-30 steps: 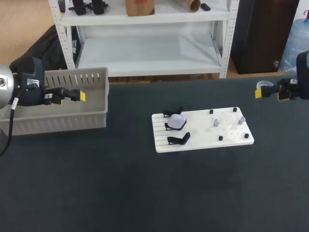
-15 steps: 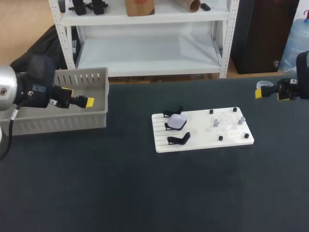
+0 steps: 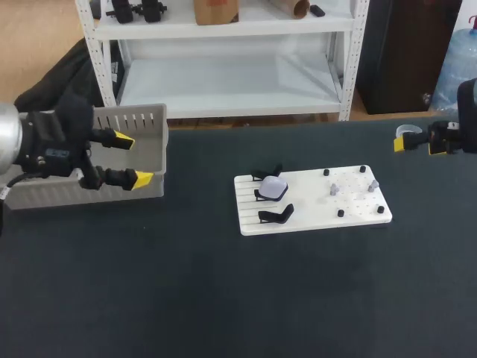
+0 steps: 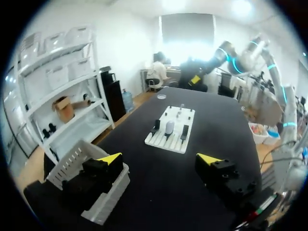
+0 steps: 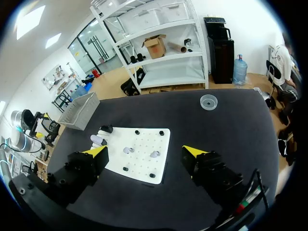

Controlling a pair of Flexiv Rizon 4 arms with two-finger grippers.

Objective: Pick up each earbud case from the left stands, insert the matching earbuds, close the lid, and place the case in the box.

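Left gripper (image 3: 132, 159) now gapes wide, nearer the box's (image 3: 119, 123) right edge; pale rounded case (image 3: 273, 186) looks shut by the board's (image 3: 313, 212) left edge.

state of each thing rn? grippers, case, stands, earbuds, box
left gripper: open, empty, over the right end of the box
right gripper: open, empty, off to the side of the board
earbud case: seated on a stand, lid looks closed
other two stands: empty
earbuds: loose on the board
box: upright, inside mostly hidden
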